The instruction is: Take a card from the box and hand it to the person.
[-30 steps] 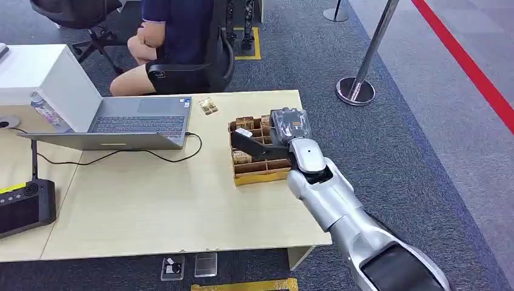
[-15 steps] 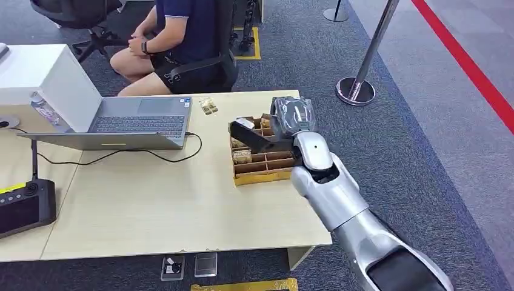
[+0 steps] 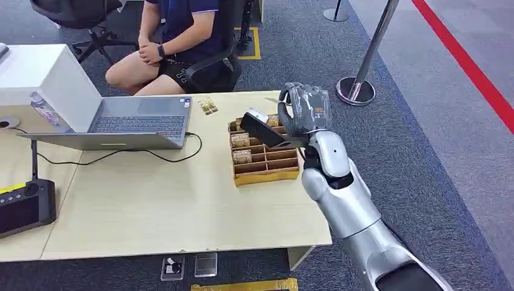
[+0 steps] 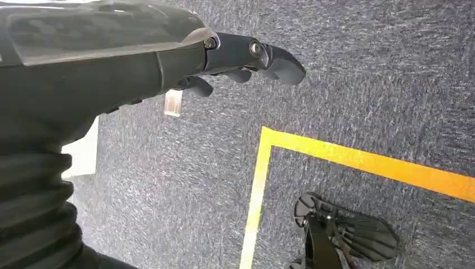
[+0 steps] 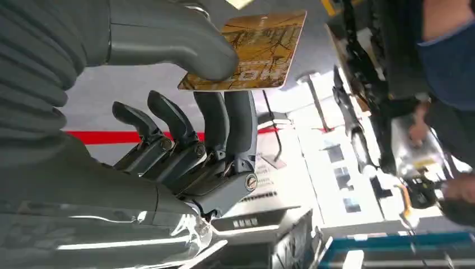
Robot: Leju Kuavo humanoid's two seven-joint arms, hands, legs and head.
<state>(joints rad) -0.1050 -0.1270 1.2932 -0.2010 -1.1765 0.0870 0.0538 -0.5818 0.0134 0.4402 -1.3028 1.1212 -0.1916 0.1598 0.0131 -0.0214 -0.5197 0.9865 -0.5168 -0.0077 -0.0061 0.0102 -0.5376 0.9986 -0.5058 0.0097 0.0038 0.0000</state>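
Note:
My right hand (image 3: pixel 306 109) hovers above the far right corner of the yellow compartmented box (image 3: pixel 267 176), which stands on the wooden table (image 3: pixel 151 206). In the right wrist view the right hand (image 5: pixel 185 112) pinches a golden-brown card (image 5: pixel 255 50) between its thumb and fingers. Several more cards sit in the box's far compartments (image 3: pixel 241 140). A person (image 3: pixel 182 36) sits on an office chair beyond the table's far edge, hands together on the lap. My left hand (image 4: pixel 168 56) hangs over the grey carpet and holds nothing, its fingers loosely extended.
An open laptop (image 3: pixel 136 124) with a black cable lies at the table's far left, beside a white box (image 3: pixel 42 79). A small stack of cards (image 3: pixel 208 106) rests near the laptop. A black controller (image 3: pixel 24 206) sits at the left. A stanchion post (image 3: pixel 357 88) stands to the right.
My right hand has lifted out of the box with the card, moving up and toward the far edge. The seated person has swivelled on the chair.

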